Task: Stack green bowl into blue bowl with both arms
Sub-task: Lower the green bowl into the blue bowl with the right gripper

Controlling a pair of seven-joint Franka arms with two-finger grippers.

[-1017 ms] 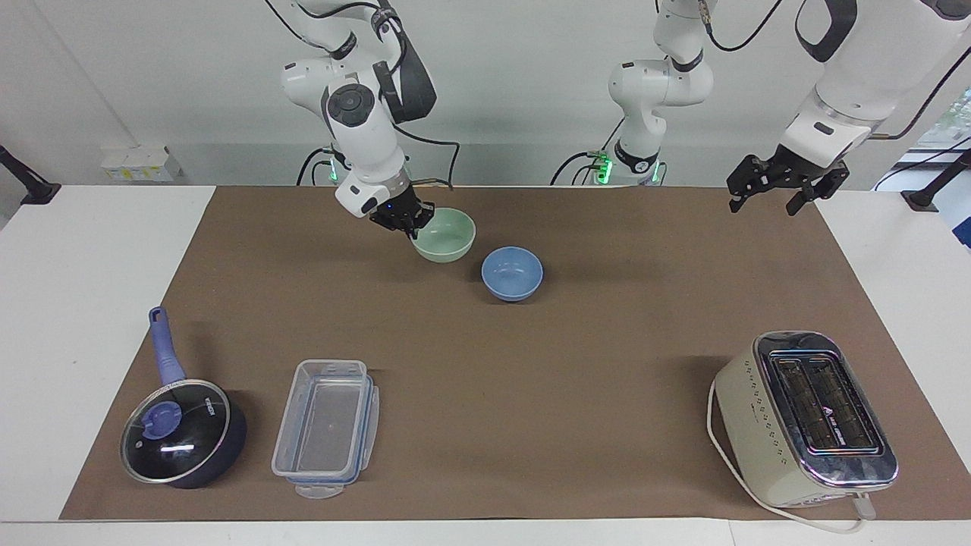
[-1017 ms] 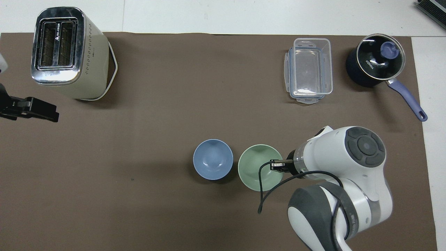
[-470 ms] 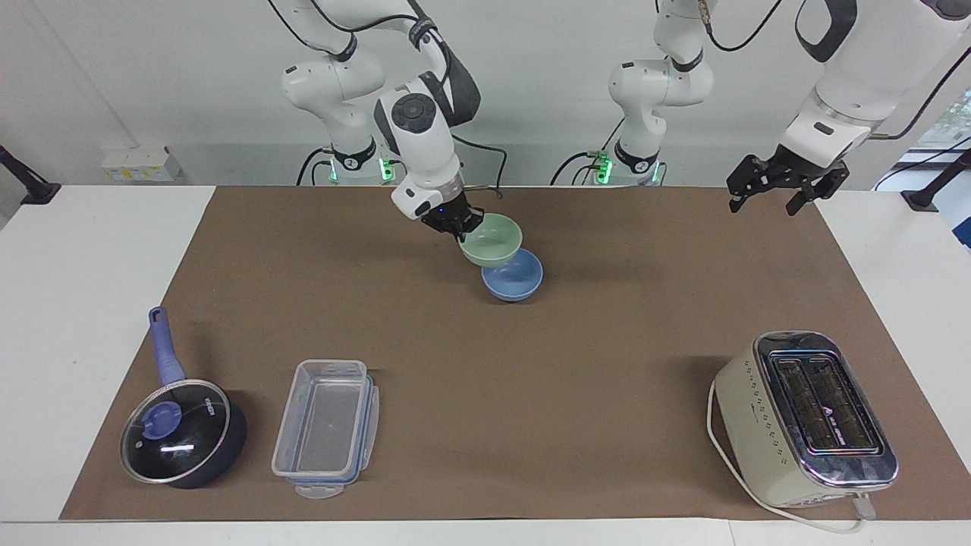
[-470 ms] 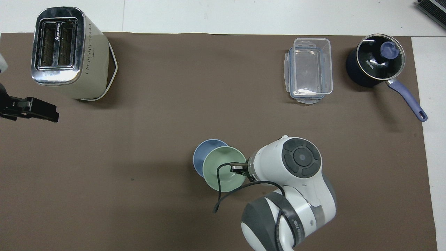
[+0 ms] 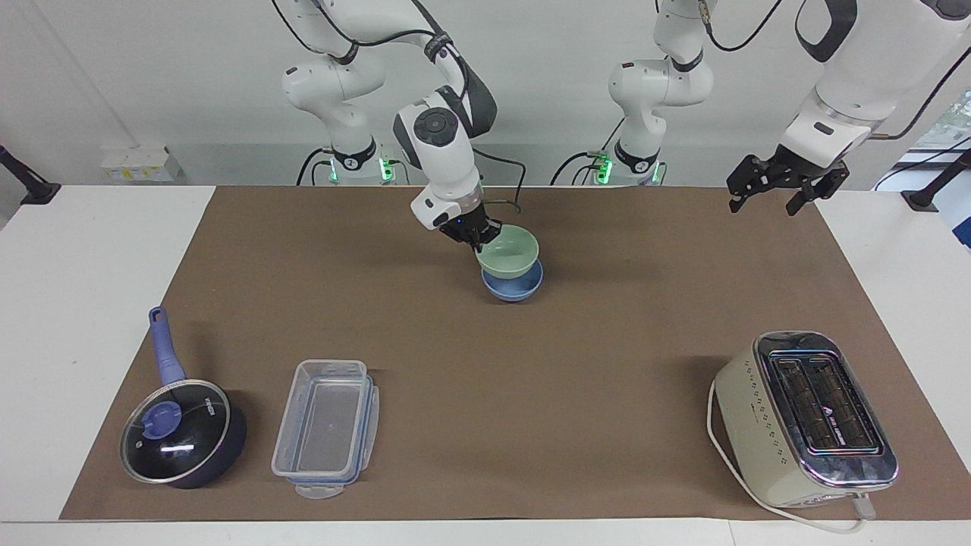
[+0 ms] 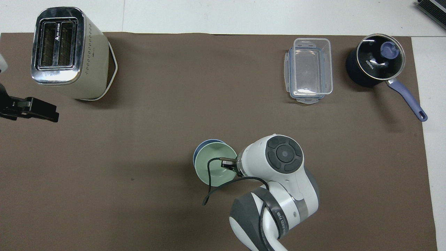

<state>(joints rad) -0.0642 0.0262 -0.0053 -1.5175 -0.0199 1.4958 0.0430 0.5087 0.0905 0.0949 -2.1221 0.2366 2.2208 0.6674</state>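
right end effector (image 5: 479, 236) clamped on rim of green bowl (image 5: 510, 252), held just over blue bowl (image 5: 513, 285) mid-counter. step: placing. next: lower, seat squarely, let go. left end effector (image 5: 786, 187) apart, waiting over counter edge.

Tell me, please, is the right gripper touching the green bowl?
Touching: in the facing view the right gripper is shut on the green bowl's rim.

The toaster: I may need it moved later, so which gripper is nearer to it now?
Left. The left gripper hangs open in the air at the toaster's end of the table. The right gripper is mid-table, shut on the green bowl over the blue bowl.
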